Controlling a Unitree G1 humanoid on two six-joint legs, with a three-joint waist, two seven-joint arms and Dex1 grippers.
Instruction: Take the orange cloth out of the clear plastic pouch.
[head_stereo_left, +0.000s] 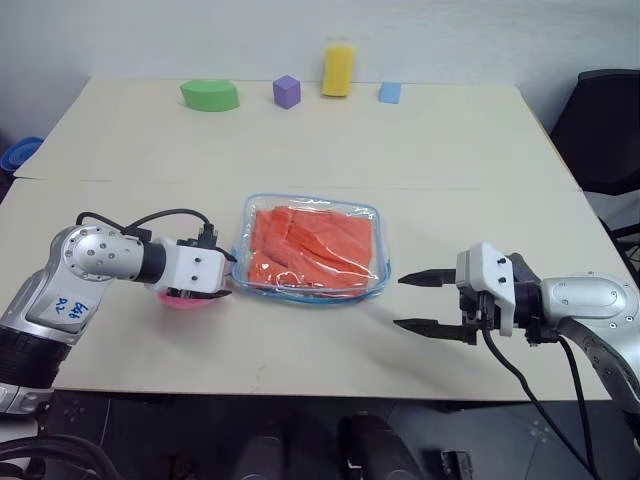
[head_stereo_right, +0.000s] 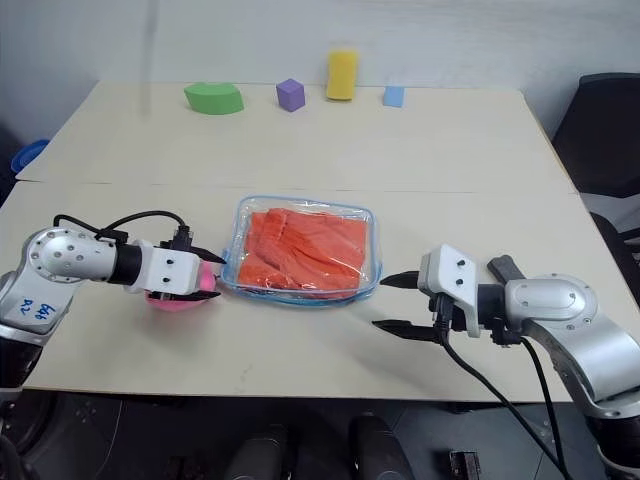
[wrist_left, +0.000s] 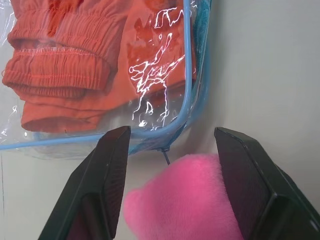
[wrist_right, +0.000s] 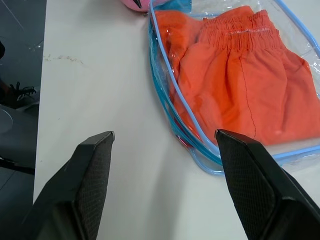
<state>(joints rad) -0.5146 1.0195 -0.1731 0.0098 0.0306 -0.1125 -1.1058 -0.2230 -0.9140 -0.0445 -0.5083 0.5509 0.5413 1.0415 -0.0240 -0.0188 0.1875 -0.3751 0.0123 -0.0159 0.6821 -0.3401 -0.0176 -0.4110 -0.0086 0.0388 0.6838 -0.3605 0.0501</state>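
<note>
The clear plastic pouch (head_stereo_left: 382, 228) with light-blue trim lies flat at the middle of the table. Folded inside it is the orange cloth (head_stereo_left: 310, 250). A pink plush charm (head_stereo_left: 183, 298) lies at the pouch's left corner, joined to it by a short pull. My left gripper (head_stereo_left: 221, 276) is open just left of the pouch, and in the left wrist view the charm (wrist_left: 185, 200) sits between its fingers (wrist_left: 107, 175). My right gripper (head_stereo_left: 420, 300) is open and empty, a little to the right of the pouch and pointing at its edge (wrist_right: 167, 100).
Along the table's far edge stand a green block (head_stereo_left: 210, 95), a purple cube (head_stereo_left: 287, 91), a yellow block (head_stereo_left: 338, 69) and a small blue cube (head_stereo_left: 389, 93). A black chair (head_stereo_left: 610, 130) is beyond the table's right side. Bare tabletop surrounds the pouch.
</note>
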